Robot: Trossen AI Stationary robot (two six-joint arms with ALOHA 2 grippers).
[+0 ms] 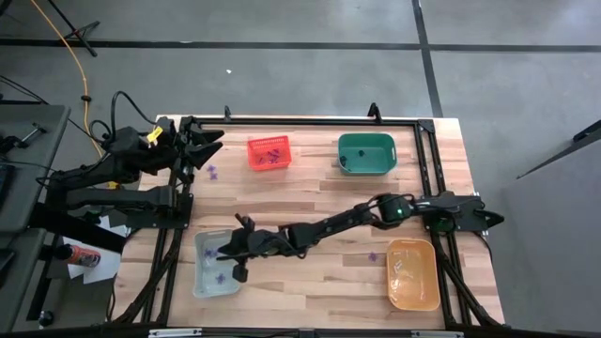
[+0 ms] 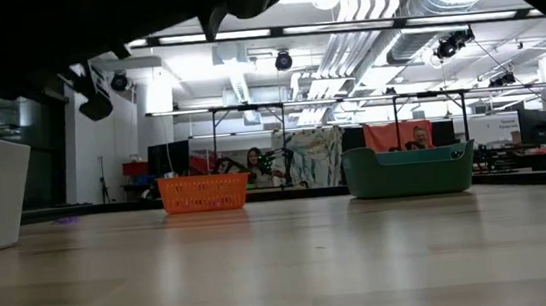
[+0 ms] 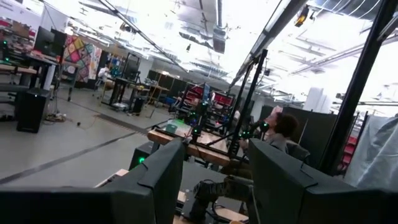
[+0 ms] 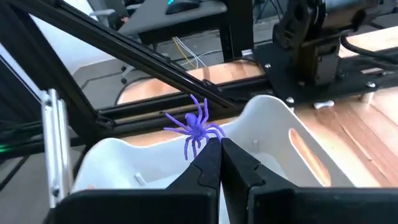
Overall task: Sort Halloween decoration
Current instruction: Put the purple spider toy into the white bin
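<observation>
A purple spider trinket (image 4: 196,129) hangs pinched, legs splayed, above the clear bin (image 4: 273,124).

Both arms were built of dark, near-black links. The left arm (image 1: 141,169) carried a yellow tag near its far end and black cables looping behind it. The right arm (image 1: 347,221) showed a small green light at 1 joint. The right gripper (image 4: 221,149) had 2 smooth, dark, tapering fingers. The left gripper (image 3: 217,180) had 2 dark, wedge-shaped fingers with narrow tips.
</observation>
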